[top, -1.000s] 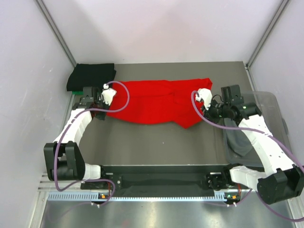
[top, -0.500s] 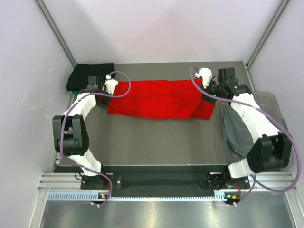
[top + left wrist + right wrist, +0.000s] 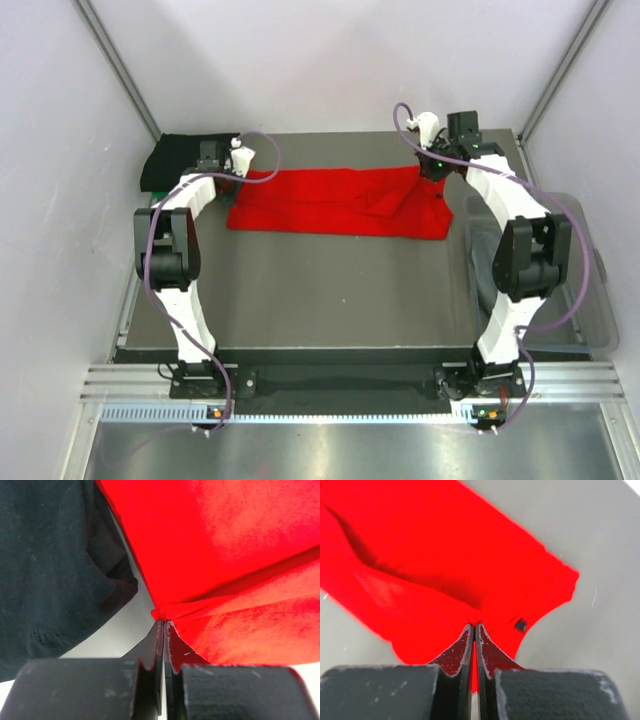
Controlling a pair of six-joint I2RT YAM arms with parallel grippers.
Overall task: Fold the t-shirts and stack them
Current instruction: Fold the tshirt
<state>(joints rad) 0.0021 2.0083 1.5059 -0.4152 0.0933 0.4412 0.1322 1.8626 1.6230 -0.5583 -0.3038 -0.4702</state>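
The red t-shirt (image 3: 335,202) lies spread as a wide band across the far half of the table. My left gripper (image 3: 236,176) is shut on the middle of its left edge, with the cloth pinched at the fingertips. My right gripper (image 3: 432,170) is shut on its far right part (image 3: 474,622). The black t-shirt (image 3: 185,158) lies folded at the far left corner, just beside the left gripper, and fills the left of the left wrist view (image 3: 50,565). A green edge (image 3: 149,210) shows under it. A grey t-shirt (image 3: 497,275) lies in the bin on the right.
A clear plastic bin (image 3: 585,290) stands at the right edge of the table. White walls close the table on three sides. Both arms reach far out, their purple cables looping above them.
Both grippers have moved away from me toward the back of the table, carrying the red t-shirt's edge with them. The shirt's near part is now being folded over toward the back.
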